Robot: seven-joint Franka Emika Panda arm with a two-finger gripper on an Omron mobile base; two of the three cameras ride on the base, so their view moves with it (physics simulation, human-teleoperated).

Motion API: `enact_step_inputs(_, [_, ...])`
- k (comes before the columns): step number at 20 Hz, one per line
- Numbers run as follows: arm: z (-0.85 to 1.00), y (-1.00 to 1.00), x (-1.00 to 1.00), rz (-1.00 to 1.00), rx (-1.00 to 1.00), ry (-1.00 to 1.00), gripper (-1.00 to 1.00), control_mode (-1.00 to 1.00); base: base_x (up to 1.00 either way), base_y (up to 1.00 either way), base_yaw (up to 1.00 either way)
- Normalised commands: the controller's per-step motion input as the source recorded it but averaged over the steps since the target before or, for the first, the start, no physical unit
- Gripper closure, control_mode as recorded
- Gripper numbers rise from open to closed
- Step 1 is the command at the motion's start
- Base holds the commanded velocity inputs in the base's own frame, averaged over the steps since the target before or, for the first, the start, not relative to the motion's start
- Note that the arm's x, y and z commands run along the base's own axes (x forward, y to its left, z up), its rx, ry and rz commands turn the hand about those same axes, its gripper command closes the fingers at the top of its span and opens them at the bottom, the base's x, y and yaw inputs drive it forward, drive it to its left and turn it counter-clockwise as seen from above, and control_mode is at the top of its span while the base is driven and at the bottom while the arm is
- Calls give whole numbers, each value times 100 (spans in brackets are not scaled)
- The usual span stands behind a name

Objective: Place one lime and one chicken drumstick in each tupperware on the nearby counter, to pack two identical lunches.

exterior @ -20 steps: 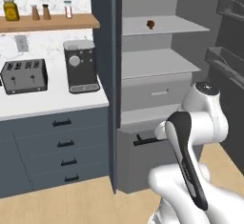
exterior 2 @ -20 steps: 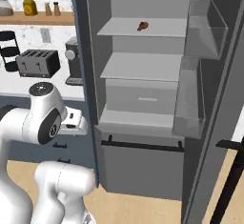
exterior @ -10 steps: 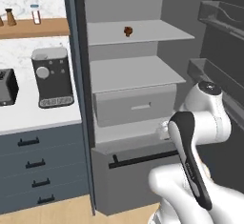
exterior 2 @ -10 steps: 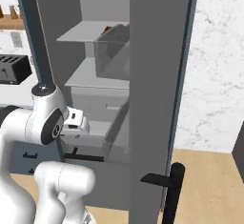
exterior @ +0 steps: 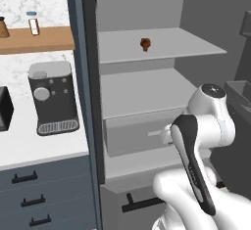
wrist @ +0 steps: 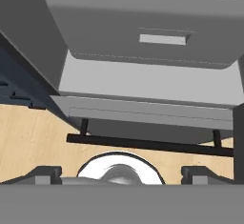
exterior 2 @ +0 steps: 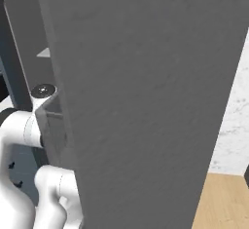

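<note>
My end effector (wrist: 119,173) hangs wide and empty before the fridge drawer (wrist: 143,25); the chicken drumstick (exterior: 145,43) sits on a shelf (exterior: 162,45) above it.

A chicken drumstick (exterior: 145,43) lies on the open fridge's top shelf (exterior: 162,45), at twelve o'clock. A coffee machine (exterior: 53,97) stands on the counter (exterior: 34,150) at nine o'clock

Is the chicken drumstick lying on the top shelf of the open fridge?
Yes, the chicken drumstick lies on the top shelf of the fridge.
</note>
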Motion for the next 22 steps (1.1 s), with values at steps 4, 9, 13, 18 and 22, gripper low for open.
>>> enact_step_inputs(4, [4, 0, 2, 0, 0, -16, -100, -100, 9, -2, 0])
enact_step_inputs(9, [40, 0, 0, 0, 0, -39, -100, -100, 0, 0, 0])
enact_step_inputs(13, [56, 0, 9, -5, 5, -21, -100, -100, 0, 0, 0])
enact_step_inputs(18, [69, 11, 27, -21, 7, -15, -100, -100, 0, 0, 0])
enact_step_inputs(22, [91, 3, 39, -19, 14, -9, -100, -100, 0, 0, 0])
